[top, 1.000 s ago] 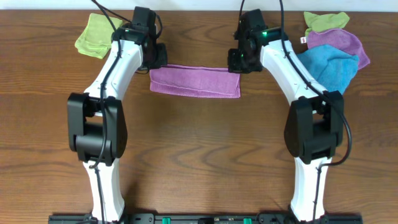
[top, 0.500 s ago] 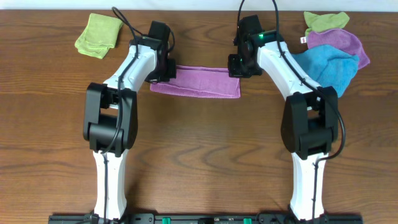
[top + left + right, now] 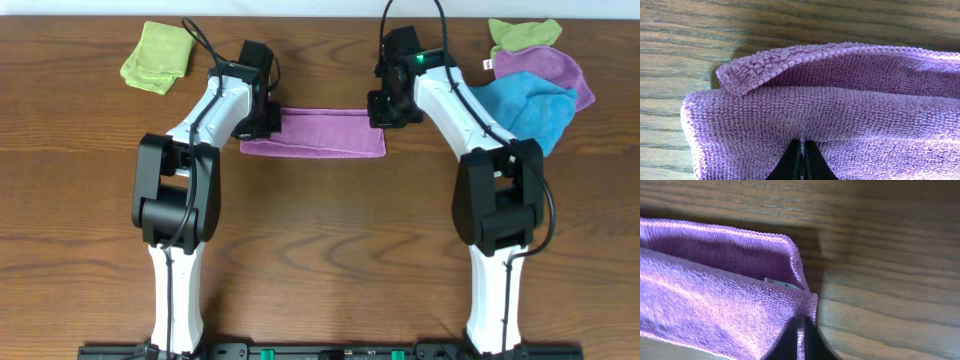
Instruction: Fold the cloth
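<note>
Bright even overhead light, soft shadow beside cloth (image 3: 715, 300), right wrist view slightly blurred

I count five cloths on one table (image 3: 320, 260): two purple, the folded purple cloth (image 3: 320, 132) and the piled purple cloth (image 3: 548, 68); two green, the left green cloth (image 3: 158, 56) and the right green cloth (image 3: 522, 35); one blue cloth (image 3: 530, 105). Two arms: left arm (image 3: 205, 105), right arm (image 3: 455, 100).

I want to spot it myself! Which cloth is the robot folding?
Look at the middle of the brown table, between the two white arms. The long purple cloth lies there in a neat strip, the left pincer and right pincer pinching its ends. The other purple cloth sits crumpled in the far right corner, untouched.
</note>
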You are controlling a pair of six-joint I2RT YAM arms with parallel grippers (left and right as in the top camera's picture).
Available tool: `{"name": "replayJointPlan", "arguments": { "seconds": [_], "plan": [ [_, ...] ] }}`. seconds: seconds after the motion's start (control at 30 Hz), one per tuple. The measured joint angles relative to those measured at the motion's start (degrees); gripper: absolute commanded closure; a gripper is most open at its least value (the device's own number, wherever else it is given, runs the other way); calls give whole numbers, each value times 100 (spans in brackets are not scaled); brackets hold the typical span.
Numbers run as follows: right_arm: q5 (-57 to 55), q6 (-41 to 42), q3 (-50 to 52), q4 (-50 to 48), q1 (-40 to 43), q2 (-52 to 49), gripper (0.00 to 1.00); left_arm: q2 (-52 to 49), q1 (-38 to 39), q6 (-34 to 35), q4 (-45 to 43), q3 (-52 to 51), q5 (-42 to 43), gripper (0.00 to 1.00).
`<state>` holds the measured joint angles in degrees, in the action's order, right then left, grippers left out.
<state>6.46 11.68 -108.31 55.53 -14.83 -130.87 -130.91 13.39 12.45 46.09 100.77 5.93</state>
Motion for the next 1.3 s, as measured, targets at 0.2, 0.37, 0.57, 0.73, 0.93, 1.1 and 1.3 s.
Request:
{"name": "replayJointPlan", "arguments": {
  "seconds": [0.2, 0.37, 0.57, 0.73, 0.93, 1.1, 1.3],
  "plan": [
    [824, -448, 0, 118, 466, 0, 24, 0, 0, 28, -2, 0, 0, 94],
    [1987, -817, 24, 114, 1036, 0, 15, 2, 0, 63, -11, -4, 0, 94],
    [3440, -1425, 415, 48, 1449, 0, 11, 11, 0, 63, -31, -20, 7, 94],
    [4437, -1703, 754, -310, 1784, 0, 11, 11, 0, 66, -52, -26, 9, 94],
    [4841, -1781, 1349, -715, 1862, 0, 9, 28, -9, 66, -109, -59, 68, 94],
    [5040, -1722, 1593, -1119, 1836, -2, 9, 31, -15, 66, -111, -63, 98, 94],
    [5176, -1521, 1598, -1429, 1779, -199, 11, 31, -15, 66, -114, -63, 101, 94]
  ]
}}
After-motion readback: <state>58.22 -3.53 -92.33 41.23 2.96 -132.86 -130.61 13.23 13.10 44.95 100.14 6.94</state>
